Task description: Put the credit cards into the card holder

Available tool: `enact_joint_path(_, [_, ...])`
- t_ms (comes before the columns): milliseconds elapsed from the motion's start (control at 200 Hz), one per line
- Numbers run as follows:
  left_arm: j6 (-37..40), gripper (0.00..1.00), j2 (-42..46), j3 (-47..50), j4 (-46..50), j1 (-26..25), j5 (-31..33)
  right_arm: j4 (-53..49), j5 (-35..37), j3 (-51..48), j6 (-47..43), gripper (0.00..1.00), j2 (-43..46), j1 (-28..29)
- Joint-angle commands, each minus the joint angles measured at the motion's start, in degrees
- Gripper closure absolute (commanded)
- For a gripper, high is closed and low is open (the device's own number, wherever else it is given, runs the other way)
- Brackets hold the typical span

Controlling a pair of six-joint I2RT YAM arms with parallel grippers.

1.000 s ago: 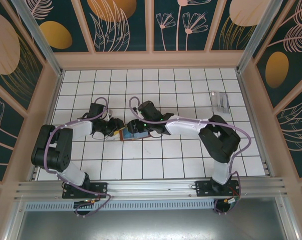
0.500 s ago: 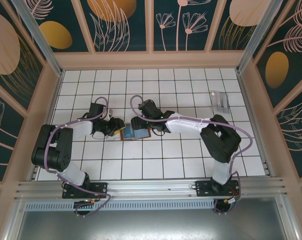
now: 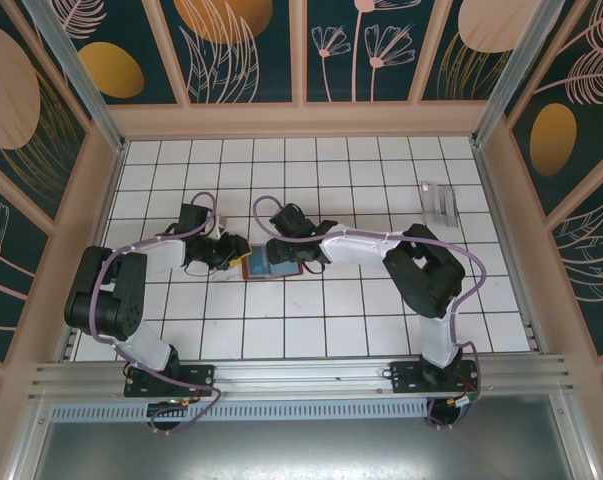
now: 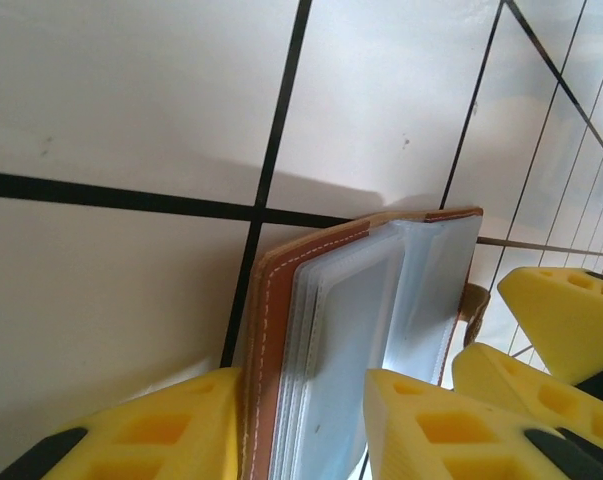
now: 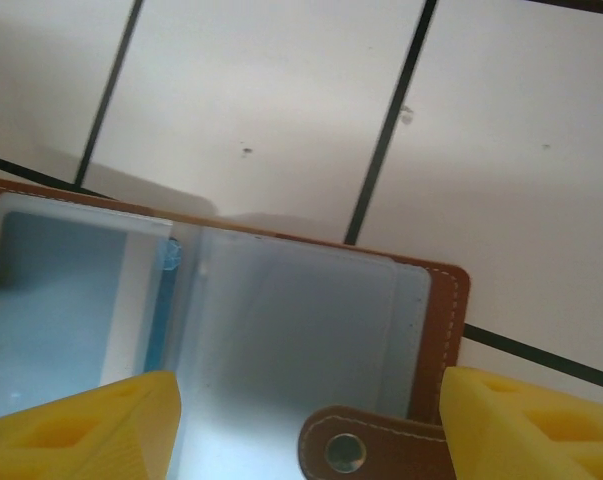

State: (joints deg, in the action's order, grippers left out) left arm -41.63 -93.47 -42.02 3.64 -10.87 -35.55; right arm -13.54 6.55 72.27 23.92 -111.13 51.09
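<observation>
The card holder (image 3: 271, 264), brown leather-look with clear sleeves, lies open on the white tiles between my two grippers. My left gripper (image 4: 301, 430) is part open around its left cover and a stack of sleeves (image 4: 326, 340), with one yellow finger (image 4: 151, 430) against the brown cover. My right gripper (image 5: 306, 430) stands open astride the holder's right half (image 5: 301, 330), above the closing tab (image 5: 371, 445) with its snap. Its yellow fingertips (image 4: 571, 320) also show past the holder in the left wrist view. The credit cards (image 3: 441, 201), pale grey, lie at the far right of the floor, well away from both grippers.
Wooden walls (image 3: 301, 120) and metal corner posts (image 3: 501, 90) fence the tiled floor on three sides. An aluminium rail (image 3: 301, 375) with both arm bases runs along the near edge. The right arm's elbow (image 3: 421, 265) sits just in front of the cards.
The right arm's elbow has swung left. Its gripper has come off the holder's middle, so the open sleeves show. The left gripper has stayed on the holder's left side.
</observation>
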Motion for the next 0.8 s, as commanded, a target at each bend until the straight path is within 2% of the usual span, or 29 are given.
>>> enact_joint_path(0, [0.99, 0.64, -0.02, -0.91, 0.79, 0.16, -0.87, -2.08, 3.88, -2.12, 0.27, 0.31, 2.59, 0.15])
enact_joint_path(245, [1.54, 0.68, -0.40, -1.04, 1.51, 0.16, -1.12, -0.61, 3.77, -6.23, 2.38, 0.35, 4.66, -0.38])
enact_joint_path(535, [1.05, 0.75, 0.37, -1.34, 1.28, 0.17, -0.68, 1.29, 4.58, -8.24, 3.85, 0.50, 7.55, -1.20])
enact_joint_path(596, [0.63, 0.77, 0.43, -1.18, 0.51, 0.15, -0.74, 2.12, 4.15, -9.08, 4.09, 0.57, 8.19, -1.94])
enact_joint_path(731, [0.23, 0.81, 0.45, -1.25, 0.16, 0.15, -1.08, 4.36, 0.84, -11.96, 5.25, 0.79, 9.73, -4.07])
enact_joint_path(796, [0.04, 0.86, 0.57, -1.05, -0.62, 0.18, -1.48, 6.68, -1.45, -14.17, 5.52, 0.85, 10.69, -4.74])
